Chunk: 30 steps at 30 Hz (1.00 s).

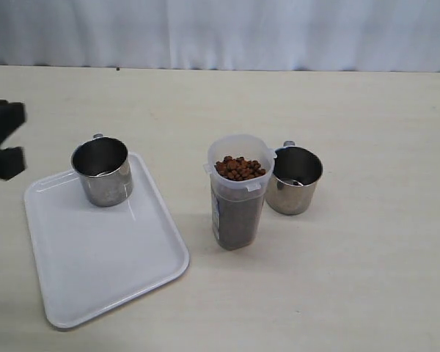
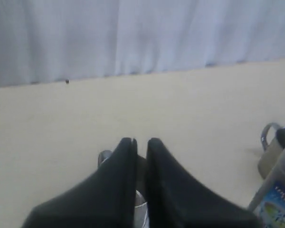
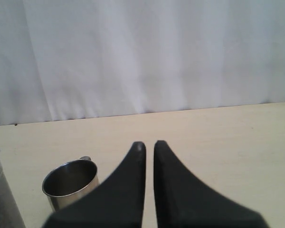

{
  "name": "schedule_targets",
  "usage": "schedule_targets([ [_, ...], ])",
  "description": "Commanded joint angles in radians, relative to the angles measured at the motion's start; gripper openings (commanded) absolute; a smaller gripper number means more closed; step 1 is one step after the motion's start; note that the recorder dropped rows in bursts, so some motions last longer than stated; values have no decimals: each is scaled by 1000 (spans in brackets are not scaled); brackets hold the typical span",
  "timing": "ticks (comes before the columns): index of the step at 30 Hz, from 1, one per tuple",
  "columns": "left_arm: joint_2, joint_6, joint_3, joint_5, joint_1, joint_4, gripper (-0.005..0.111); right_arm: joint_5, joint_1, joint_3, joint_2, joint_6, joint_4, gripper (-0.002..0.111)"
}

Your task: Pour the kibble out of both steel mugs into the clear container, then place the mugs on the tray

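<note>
Shiny steel mugs (image 1: 102,171) — granular kibble (image 1: 240,169).

left gripper (image 2: 141,141): narrow gap, holding nothing | right gripper (image 3: 148,144): narrow gap, holding nothing

Two steel mugs (image 1: 102,171) (image 1: 294,179), one clear container (image 1: 238,193), one tray (image 1: 103,253)
</note>
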Motion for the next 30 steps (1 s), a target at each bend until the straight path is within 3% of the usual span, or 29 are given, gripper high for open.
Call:
schedule_targets([
  [1, -396, -39, 165, 7, -9, -28, 0, 3, 4, 3, -3, -1, 2, 5],
  [5, -729, -39, 267, 170, -9, -29, 0, 3, 4, 3, -3, -1, 2, 5],
  [7, -814, -39, 292, 278, -9, -28, 0, 3, 4, 3, -3, -1, 2, 5],
  [13, -733, -39, 309, 296, -9, -9, 0, 8, 4, 3, -3, -1, 2, 5],
  [24, -737, -41, 309, 297, -9, 6, 0, 8, 4, 3, -3, -1, 2, 5],
  [25, -761, -41, 309, 297, 11, 6, 0, 8, 4, 3, -3, -1, 2, 5],
  [29, -814, -41, 307, 292, 251, 8, 0, 8, 4, 3, -3, -1, 2, 5],
  [30, -814, -41, 307, 296, 271, 3, 0, 8, 4, 3, -3, -1, 2, 5],
])
